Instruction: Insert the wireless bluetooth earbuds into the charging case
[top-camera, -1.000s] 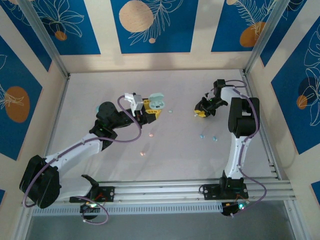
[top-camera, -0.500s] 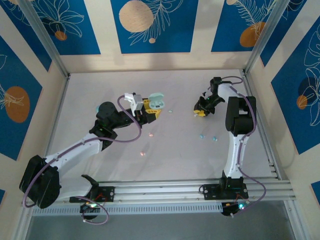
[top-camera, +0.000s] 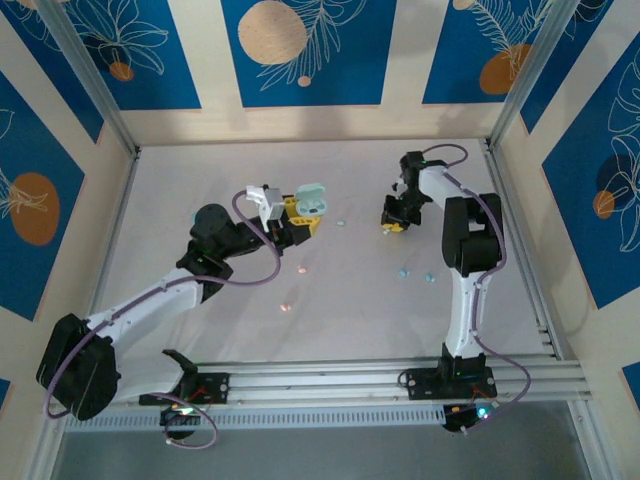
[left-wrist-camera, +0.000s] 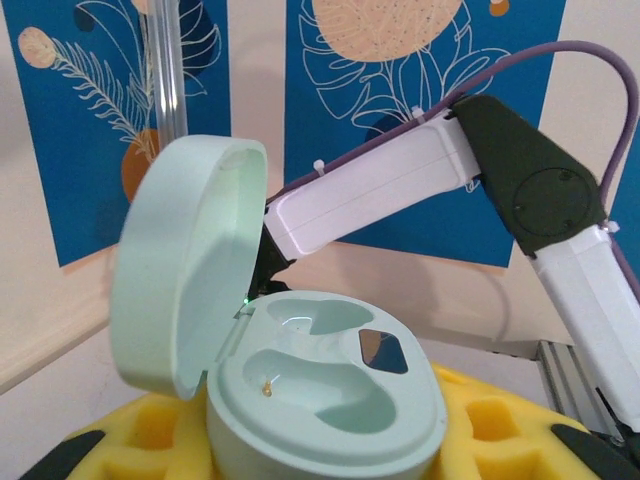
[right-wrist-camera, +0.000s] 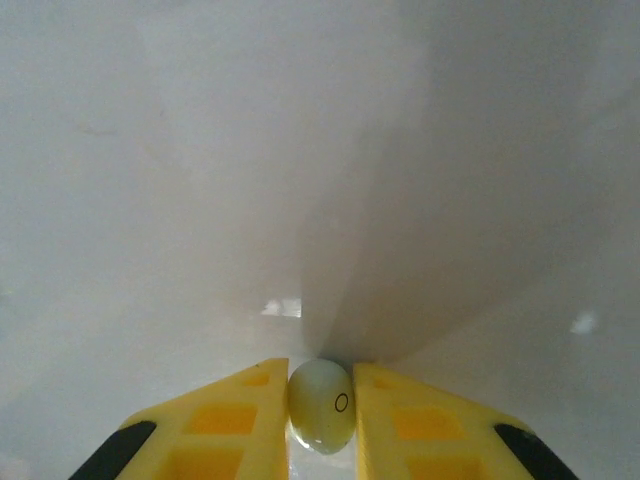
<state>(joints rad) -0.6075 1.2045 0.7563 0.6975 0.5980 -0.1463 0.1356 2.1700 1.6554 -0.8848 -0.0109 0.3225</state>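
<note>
White matte table (top-camera: 200, 190), boxed in by cream walls (top-camera: 400, 60) with blue leaf-print panels, and here's the action: the right gripper (top-camera: 393, 220) is down just right of the table's centre, its yellow foam-like fingers (right-wrist-camera: 240, 415) closed on a mint earbud (right-wrist-camera: 321, 403), a glossy, pale, egg-shaped bead with a tiny dark ring on its face, pinched squarely between the two pads and sitting low over the surface; whether it touches the table I can't tell. Over at centre, the left gripper (top-camera: 303, 215) clamps the charging case (left-wrist-camera: 320, 400) between its own yellow pads, a smooth mint pebble of hard plastic, rounded all over. Its lid (left-wrist-camera: 185, 270) stands flipped up on the left, hollow and dished inside. The base shows two curved wells, both vacant, a shiny diamond-shaped patch beside the upper one and a small golden speck in the lower. Loose on the table between the arms: two pink earbuds (top-camera: 302, 268) nearer the left arm, two blue earbuds (top-camera: 404, 271) near the right arm, all well apart from the case
</note>
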